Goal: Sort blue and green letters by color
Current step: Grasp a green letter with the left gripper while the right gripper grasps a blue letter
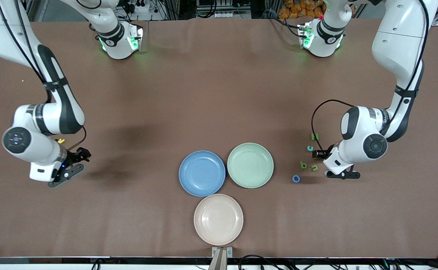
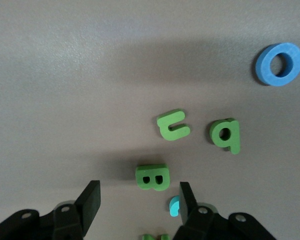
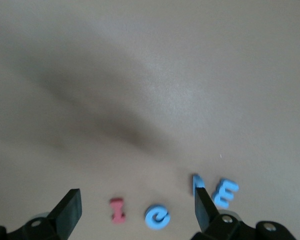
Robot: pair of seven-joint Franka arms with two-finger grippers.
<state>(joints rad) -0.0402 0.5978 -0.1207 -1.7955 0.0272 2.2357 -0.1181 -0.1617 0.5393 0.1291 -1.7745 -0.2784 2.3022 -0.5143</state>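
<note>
While left end effector [image 2: 140,202] gapes, chunky green B [image 2: 152,177] lies flat.

The right hand [image 3: 135,205] hangs over the brown bench [image 3: 155,75] with its fingers wide apart. Below it lie a red letter [image 3: 118,210], a blue e [image 3: 157,217] and a blue E [image 3: 224,192].

Matt foam-like letters [image 2: 152,177]; matt brown table [image 1: 204,93]; smooth plates [image 1: 201,173].
</note>
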